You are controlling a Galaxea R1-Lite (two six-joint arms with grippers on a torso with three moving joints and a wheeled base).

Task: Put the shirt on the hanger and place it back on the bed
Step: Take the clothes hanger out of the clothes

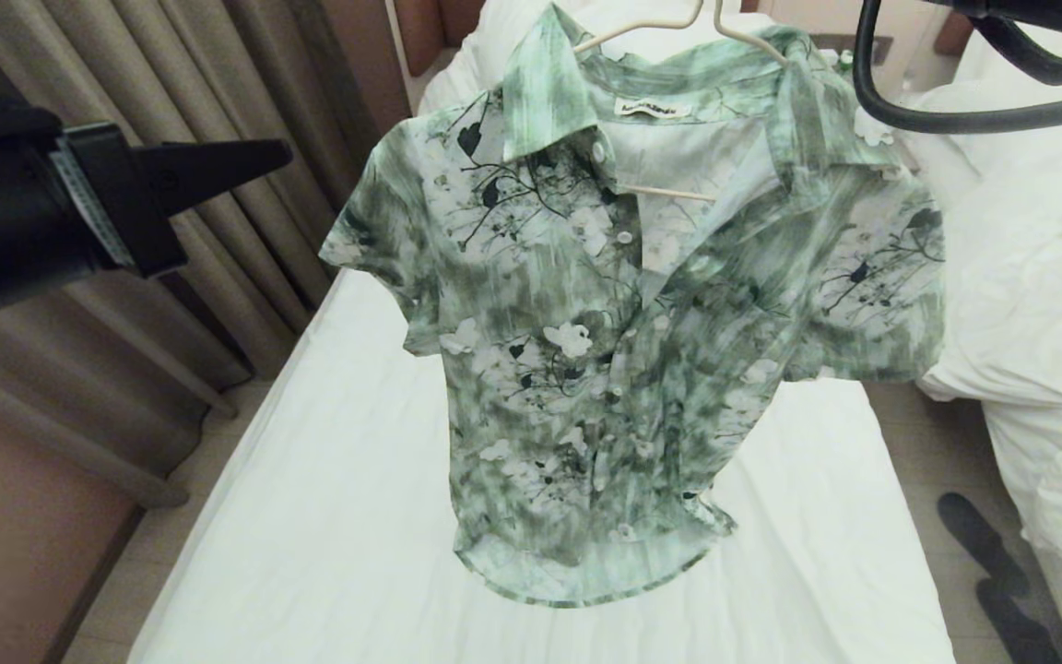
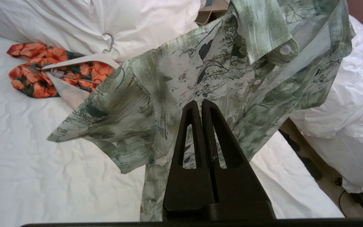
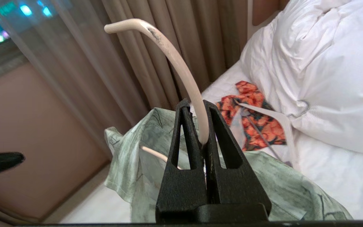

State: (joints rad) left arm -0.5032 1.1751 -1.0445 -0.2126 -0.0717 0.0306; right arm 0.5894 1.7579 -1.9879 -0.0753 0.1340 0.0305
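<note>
The bed [image 1: 328, 516] is lying under the shirt [image 1: 623, 350], which is hanging soft, light and swaying above the sheet, so its cloth is offering no firm hold. The stiff, thin hanger [image 1: 669, 194] is carrying it, and its slim hook looks the place to grip. The right end effector [image 3: 202, 104] is pinching that hook tight; the left end effector [image 2: 199, 104], closed and empty, is hovering beside a sleeve.
</note>
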